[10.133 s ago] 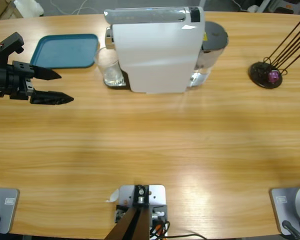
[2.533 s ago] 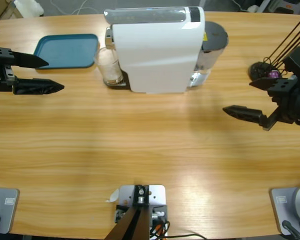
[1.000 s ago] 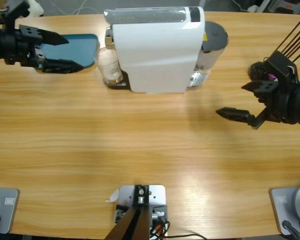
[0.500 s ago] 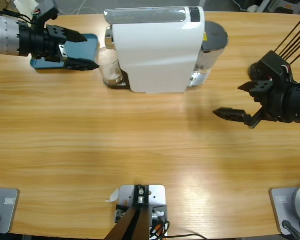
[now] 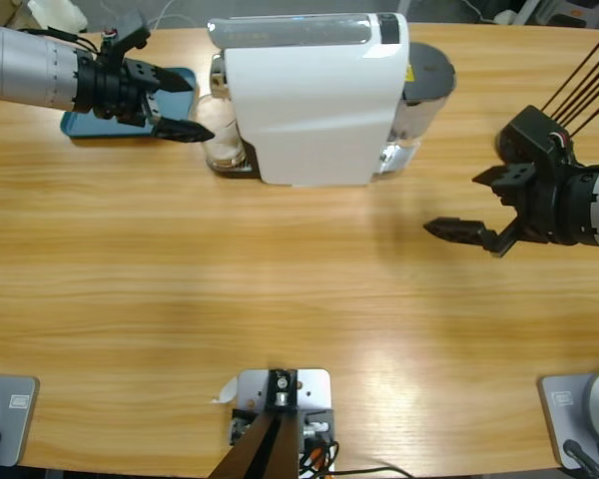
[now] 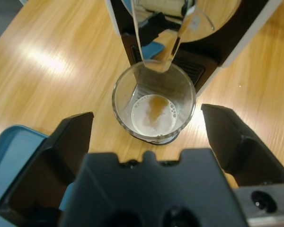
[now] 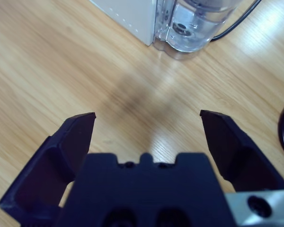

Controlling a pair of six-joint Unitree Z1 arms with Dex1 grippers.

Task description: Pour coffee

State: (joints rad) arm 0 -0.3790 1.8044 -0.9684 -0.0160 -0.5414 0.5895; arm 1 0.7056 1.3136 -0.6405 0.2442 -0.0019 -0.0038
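Wooden table — both claws wide; left claw flanks tumbler, coffee inside.

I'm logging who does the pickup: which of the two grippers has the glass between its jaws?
The left gripper: its open jaws flank the glass tumbler under the coffee machine. The right gripper has only bare table between its jaws.

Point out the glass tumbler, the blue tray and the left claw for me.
glass tumbler (image 6: 154,101): left wrist view, on its rim's far side.
blue tray (image 5: 80,124): high view, on its near rim.
left claw (image 5: 185,108): high view, between its tips.
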